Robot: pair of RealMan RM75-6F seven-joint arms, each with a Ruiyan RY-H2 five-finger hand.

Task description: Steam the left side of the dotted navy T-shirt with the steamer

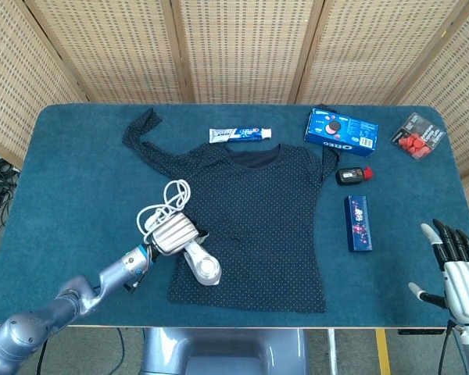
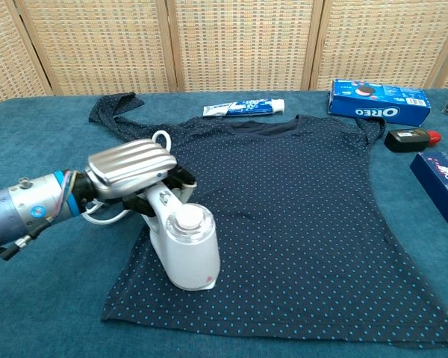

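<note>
Your left hand [image 2: 131, 169] wraps its black fingers around the handle of the white handheld steamer [image 2: 184, 249], whose head rests on the lower left part of the dotted navy T-shirt [image 1: 262, 219] near the hem. The steamer's white coiled cord [image 1: 162, 205] lies looped on the blue felt-covered table [image 1: 70, 172] just beside the shirt's left edge. Your right hand [image 1: 456, 269] hovers at the table's near right corner, fingers spread and holding nothing. Beyond the collar lies a white-and-blue toothpaste tube [image 1: 240, 134]; to the shirt's right sit a blue Oreo box [image 1: 341, 130], a small black device with a red tip [image 1: 353, 175] and a slim dark-blue carton [image 1: 358, 223].
</note>
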